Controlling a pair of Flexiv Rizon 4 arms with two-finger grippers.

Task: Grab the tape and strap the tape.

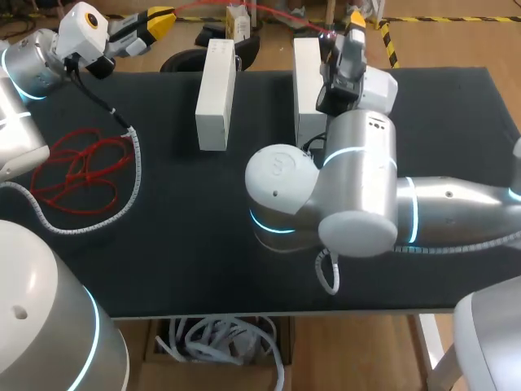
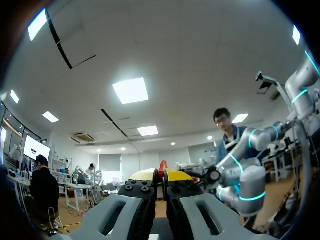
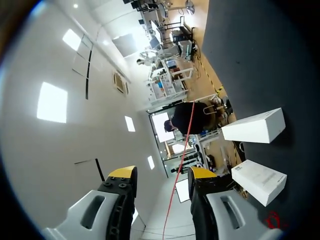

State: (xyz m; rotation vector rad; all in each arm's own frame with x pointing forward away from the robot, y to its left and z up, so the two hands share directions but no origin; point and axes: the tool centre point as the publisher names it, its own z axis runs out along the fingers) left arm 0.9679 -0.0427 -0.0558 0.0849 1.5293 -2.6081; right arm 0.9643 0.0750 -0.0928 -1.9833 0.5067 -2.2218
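At the far edge: thin red tape [image 3: 183, 150], cord-like, pinched between tight-pressed fingers of left gripper [image 2: 163, 175], running free through wide-spread right gripper [image 3: 162, 174].

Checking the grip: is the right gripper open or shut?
Open. The right gripper has its fingertips apart, red tape passing between them.

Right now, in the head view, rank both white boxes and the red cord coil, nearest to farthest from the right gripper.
1. Right white box, just beside the right gripper.
2. Left white box, further left.
3. Red cord coil, at the table's far left.
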